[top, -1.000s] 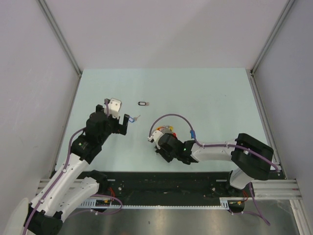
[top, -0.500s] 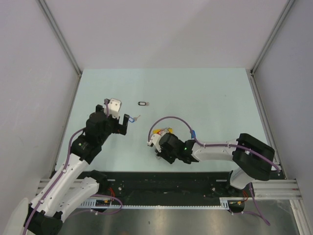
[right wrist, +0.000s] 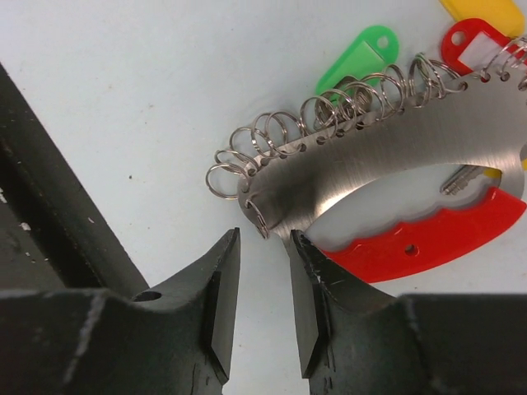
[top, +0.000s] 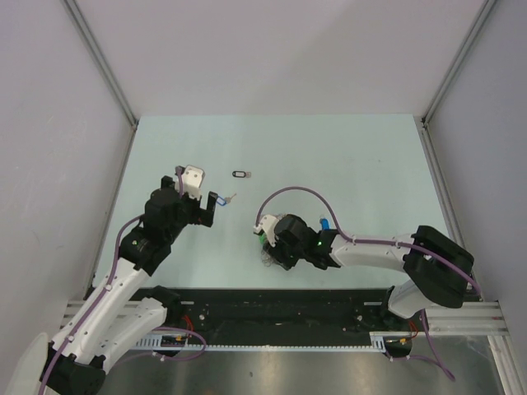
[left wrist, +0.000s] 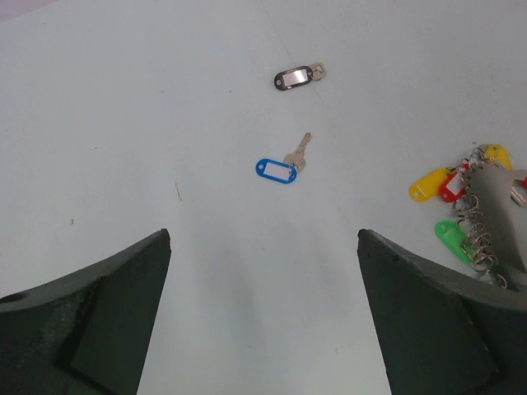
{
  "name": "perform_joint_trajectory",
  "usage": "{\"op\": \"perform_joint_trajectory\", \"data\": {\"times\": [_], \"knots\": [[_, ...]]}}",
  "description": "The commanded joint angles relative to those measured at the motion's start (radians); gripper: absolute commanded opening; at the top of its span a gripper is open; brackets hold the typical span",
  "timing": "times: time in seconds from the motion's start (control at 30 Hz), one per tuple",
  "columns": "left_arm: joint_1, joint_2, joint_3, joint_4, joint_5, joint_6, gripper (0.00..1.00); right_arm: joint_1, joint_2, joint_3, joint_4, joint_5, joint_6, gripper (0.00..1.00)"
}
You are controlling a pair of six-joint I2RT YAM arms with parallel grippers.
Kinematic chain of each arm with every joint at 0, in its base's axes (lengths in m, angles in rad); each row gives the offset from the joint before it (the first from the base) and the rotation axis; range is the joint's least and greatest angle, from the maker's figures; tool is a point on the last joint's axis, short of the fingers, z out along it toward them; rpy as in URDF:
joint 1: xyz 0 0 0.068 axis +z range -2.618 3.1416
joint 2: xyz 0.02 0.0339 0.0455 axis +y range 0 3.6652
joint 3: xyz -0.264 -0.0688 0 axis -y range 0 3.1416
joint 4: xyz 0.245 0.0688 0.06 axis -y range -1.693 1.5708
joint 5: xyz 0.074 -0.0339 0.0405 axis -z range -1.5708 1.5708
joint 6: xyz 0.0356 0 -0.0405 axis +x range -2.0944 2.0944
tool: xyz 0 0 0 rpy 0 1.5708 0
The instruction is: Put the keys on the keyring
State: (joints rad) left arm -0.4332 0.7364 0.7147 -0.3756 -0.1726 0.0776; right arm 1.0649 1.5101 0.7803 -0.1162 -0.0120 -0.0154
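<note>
My right gripper [right wrist: 262,271] was nearly closed, with only a thin slot between its fingers. It was down at one end of the keyring [right wrist: 395,156], which lay flat on the table [left wrist: 123,123] near the middle. The tip of the keyring's curved steel plate sat right at the mouth of that slot. I could not tell from the wrist view whether the pads pinched it or only bracketed it. Small split rings ran along the plate's outer edge, the red band [right wrist: 412,243] lay along its inner curve, and a green tag [right wrist: 362,53] and other tags fanned out beyond.

My left gripper [left wrist: 263,239] was spread wide above the table, holding and touching nothing. The blue-tagged key [left wrist: 280,169] lay loose just ahead of its fingers, and the black-tagged key [left wrist: 298,76] lay farther out. Both were apart from each other and well clear of the keyring.
</note>
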Motion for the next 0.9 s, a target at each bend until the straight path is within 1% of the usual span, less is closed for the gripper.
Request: {"op": "perform_joint_trajectory", "data": {"times": [0.0, 0.2, 0.33, 0.87], "knots": [[0.010, -0.005, -0.006, 0.033, 0.013, -0.013, 1.00, -0.035, -0.028, 0.011, 0.039, -0.094, -0.003, 0.36], [0.010, 0.000, -0.004, 0.033, 0.021, -0.013, 1.00, -0.059, -0.019, 0.025, 0.043, -0.150, -0.043, 0.33], [0.010, 0.003, -0.003, 0.032, 0.024, -0.012, 1.00, -0.068, 0.021, 0.043, 0.030, -0.186, -0.058, 0.31], [0.010, 0.012, -0.003, 0.029, 0.038, -0.010, 1.00, -0.066, 0.081, 0.056, 0.043, -0.180, -0.086, 0.20]]}}
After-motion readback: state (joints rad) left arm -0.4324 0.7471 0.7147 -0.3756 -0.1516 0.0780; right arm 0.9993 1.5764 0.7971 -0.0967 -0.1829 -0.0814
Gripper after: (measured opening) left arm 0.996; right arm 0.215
